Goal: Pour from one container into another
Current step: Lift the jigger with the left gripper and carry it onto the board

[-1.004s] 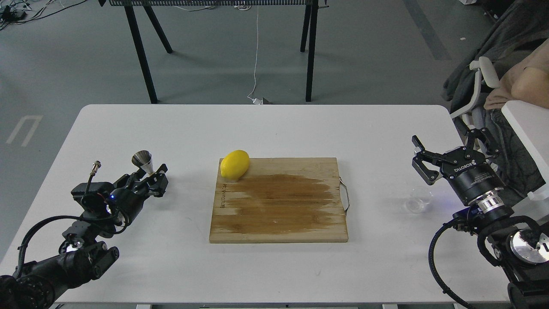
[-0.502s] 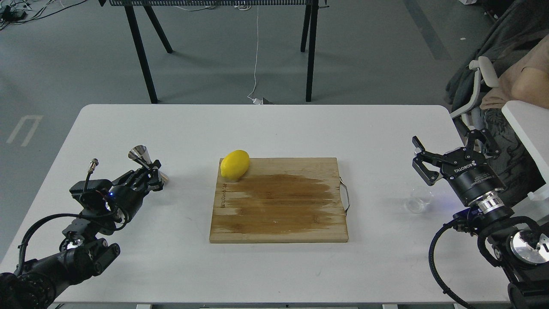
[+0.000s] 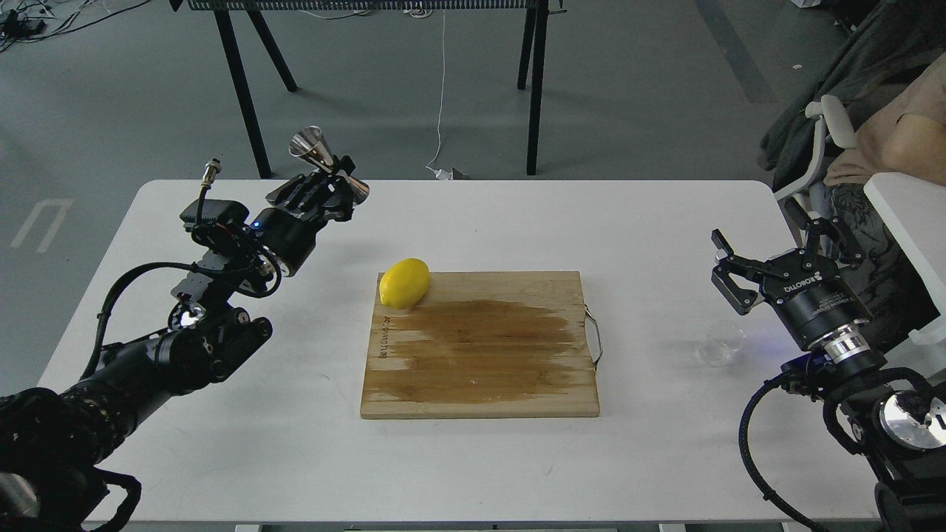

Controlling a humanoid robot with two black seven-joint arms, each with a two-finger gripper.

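Observation:
The shiny steel jigger (image 3: 324, 161) is tilted in the air above the table's far left part, with my left gripper (image 3: 330, 177) shut on its narrow waist. The small clear glass cup (image 3: 721, 349) stands upright on the white table (image 3: 473, 222) near the right edge. My right gripper (image 3: 776, 258) hovers open just behind and above the cup, its fingers apart and holding nothing.
A wooden cutting board (image 3: 480, 343) with a darker wet patch lies in the middle, and a yellow lemon (image 3: 404, 282) rests on its far left corner. A person sits in a chair (image 3: 828, 140) beyond the right edge.
My left gripper has closed on the jigger and lifted it off the table, carrying it up, away and to the right. The right gripper and the glass cup have hardly moved.

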